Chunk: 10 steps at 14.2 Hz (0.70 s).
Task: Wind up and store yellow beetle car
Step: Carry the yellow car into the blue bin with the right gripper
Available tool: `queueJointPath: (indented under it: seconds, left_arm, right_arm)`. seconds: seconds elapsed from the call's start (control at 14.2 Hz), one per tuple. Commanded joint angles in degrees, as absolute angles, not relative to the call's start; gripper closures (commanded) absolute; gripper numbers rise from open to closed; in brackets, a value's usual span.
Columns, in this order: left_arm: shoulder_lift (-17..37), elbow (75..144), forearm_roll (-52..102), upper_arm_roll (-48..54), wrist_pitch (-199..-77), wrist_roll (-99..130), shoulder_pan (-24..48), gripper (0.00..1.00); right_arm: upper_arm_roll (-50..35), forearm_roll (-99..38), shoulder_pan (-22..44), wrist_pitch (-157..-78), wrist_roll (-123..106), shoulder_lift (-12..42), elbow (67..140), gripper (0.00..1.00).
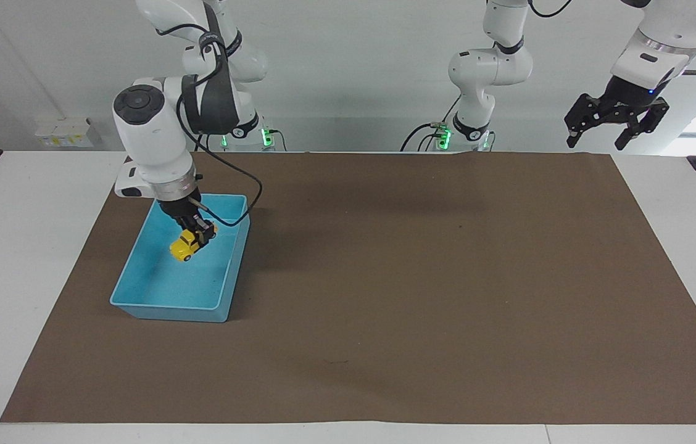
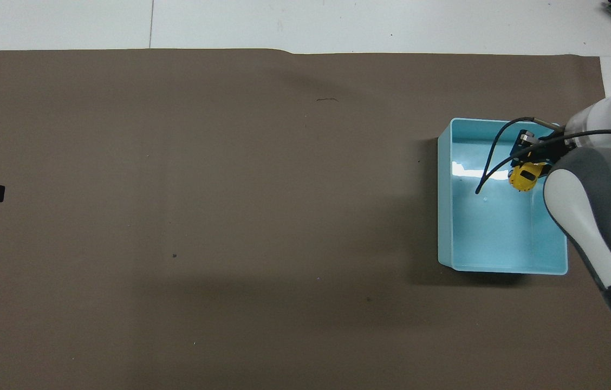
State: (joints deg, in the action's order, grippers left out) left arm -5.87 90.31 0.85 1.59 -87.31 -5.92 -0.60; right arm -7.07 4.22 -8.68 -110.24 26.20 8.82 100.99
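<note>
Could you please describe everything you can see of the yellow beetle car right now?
The yellow beetle car is a tiny, rounded, glossy toy, bright yellow with dark windows and small dark wheels. It is tilted, clamped in the right gripper, and hangs over the inside of the light blue bin. Only the gripper's fingers touch it.

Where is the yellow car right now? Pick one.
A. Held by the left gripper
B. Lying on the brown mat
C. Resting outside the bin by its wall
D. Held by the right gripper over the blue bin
D. The right gripper is shut on the car, holding it over the bin; the left gripper waits raised and holds nothing.
</note>
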Motion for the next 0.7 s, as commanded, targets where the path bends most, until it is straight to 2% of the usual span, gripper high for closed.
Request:
queueJointPath:
  seconds: [0.0, 0.28, 0.63]
  left_arm:
    - [-6.2, 89.8, 0.8, 1.8, -86.2, -5.7, -1.1, 0.00]
    - [-6.2, 89.8, 0.8, 1.8, -86.2, -5.7, -1.1, 0.00]
    - [-6.2, 89.8, 0.8, 1.8, -86.2, -5.7, -1.1, 0.00]
  right_arm:
    - [-7.8, 2.5, -11.9, -110.2, 17.7, 7.5, 102.2, 1.00]
    - [-7.8, 2.5, -14.4, -110.6, 9.8, 6.2, 104.6, 1.00]
    - [-7.8, 2.4, -15.7, -115.7, 2.4, 3.7, 109.8, 1.00]
